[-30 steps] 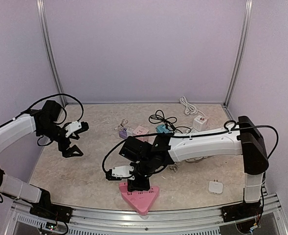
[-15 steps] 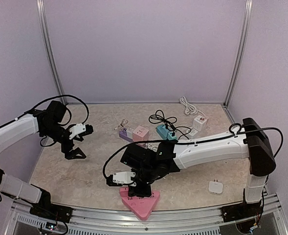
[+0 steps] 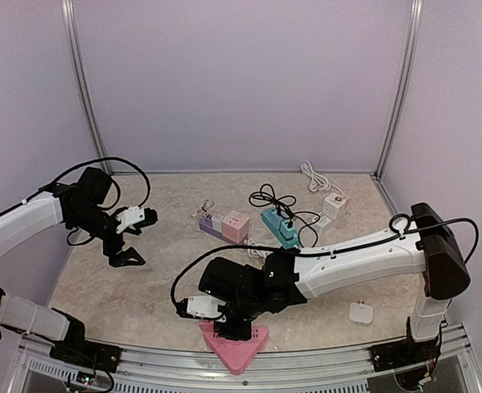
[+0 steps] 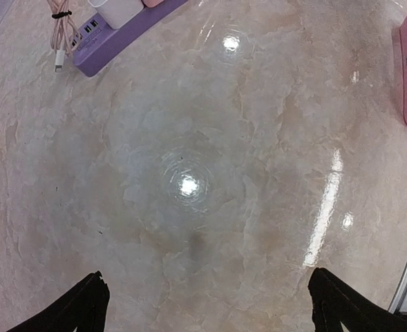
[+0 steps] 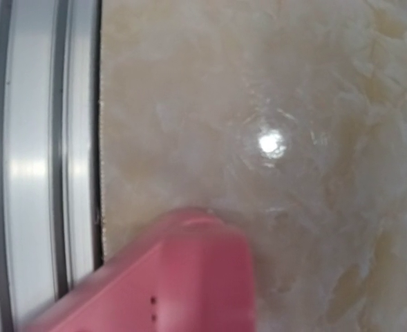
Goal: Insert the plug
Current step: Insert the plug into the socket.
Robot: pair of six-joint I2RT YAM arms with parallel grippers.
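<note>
Top external view: right gripper (image 3: pixel 228 326) is seen on the pink power strip (image 3: pixel 242 345) at the near edge of the table (image 3: pixel 155 286), grip undeterminable, plug undiscerned, left gripper (image 3: pixel 136 237) spread empty; strip may be shoved off by misaligned pressing.

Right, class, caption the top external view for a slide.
Right gripper low over the pink power strip; left gripper open, apart.
</note>
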